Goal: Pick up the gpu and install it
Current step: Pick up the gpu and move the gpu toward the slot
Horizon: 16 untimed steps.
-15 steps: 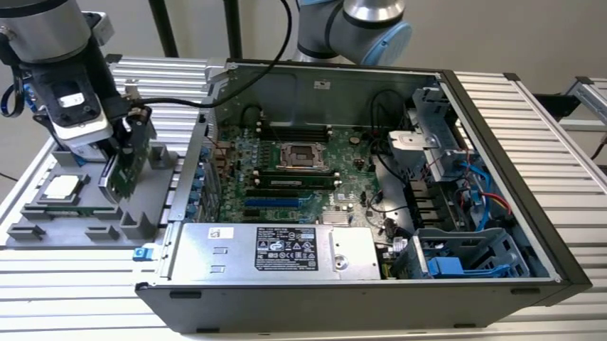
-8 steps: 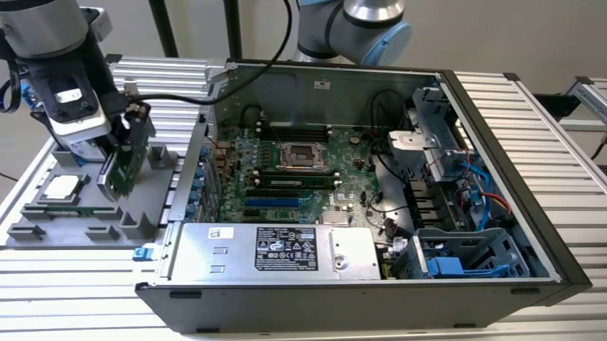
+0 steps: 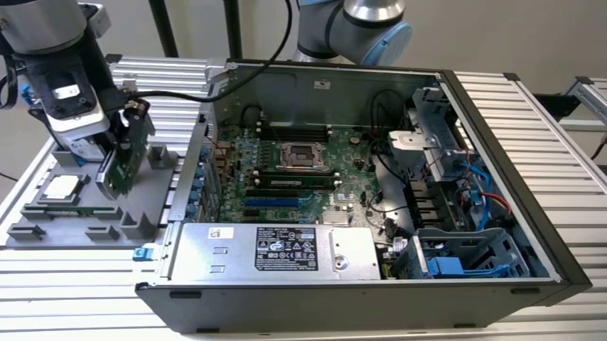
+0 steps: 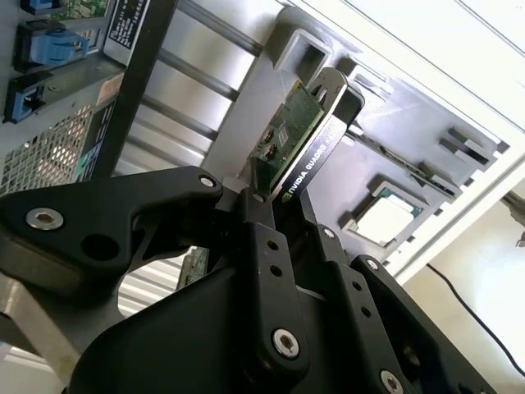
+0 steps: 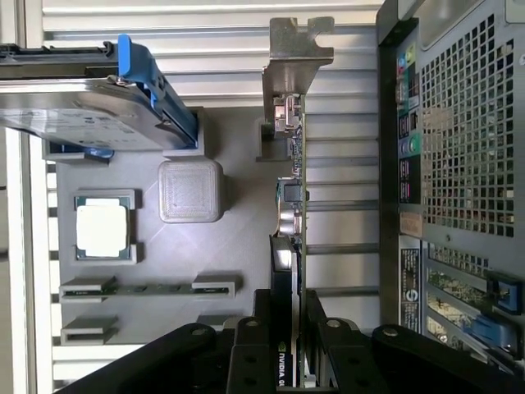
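gpu [image 3: 116,169] pinched edge-on in my gripper [image 3: 121,142] | arm pointing straight down over gray tray [image 3: 38,231] | I see open case [image 3: 379,312] just beside

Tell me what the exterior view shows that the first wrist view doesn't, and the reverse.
The exterior view adds the inside of the open computer case, with the motherboard and the power supply along its near edge.
The first wrist view adds the case's perforated outer wall with its ports.
Both show the end effector shut on the gpu, which is held on edge over the grey tray, and the processor lying in that tray.
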Available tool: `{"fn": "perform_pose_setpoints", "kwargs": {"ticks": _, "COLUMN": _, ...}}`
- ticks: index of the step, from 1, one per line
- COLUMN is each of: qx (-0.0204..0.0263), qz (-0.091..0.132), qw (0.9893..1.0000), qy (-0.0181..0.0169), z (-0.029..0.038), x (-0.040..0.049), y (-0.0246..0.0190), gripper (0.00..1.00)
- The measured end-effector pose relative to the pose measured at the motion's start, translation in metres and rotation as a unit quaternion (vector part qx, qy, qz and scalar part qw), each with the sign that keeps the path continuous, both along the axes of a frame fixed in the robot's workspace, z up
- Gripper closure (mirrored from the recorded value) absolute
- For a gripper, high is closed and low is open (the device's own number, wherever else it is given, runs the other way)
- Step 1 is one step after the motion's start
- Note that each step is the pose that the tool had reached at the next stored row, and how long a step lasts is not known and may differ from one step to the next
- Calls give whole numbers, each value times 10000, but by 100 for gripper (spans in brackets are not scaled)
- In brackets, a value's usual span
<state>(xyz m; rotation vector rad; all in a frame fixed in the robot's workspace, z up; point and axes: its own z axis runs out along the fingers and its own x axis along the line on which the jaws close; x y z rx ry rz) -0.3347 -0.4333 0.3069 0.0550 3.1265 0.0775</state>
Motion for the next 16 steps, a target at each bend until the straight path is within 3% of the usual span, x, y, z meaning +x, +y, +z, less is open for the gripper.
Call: {"fn": "perform_pose_setpoints", "kwargs": {"ticks": 16, "qx": 0, "qz": 0, "qw": 10000, "qy": 0, "z": 89, "x": 0, "y": 0, "gripper": 100}}
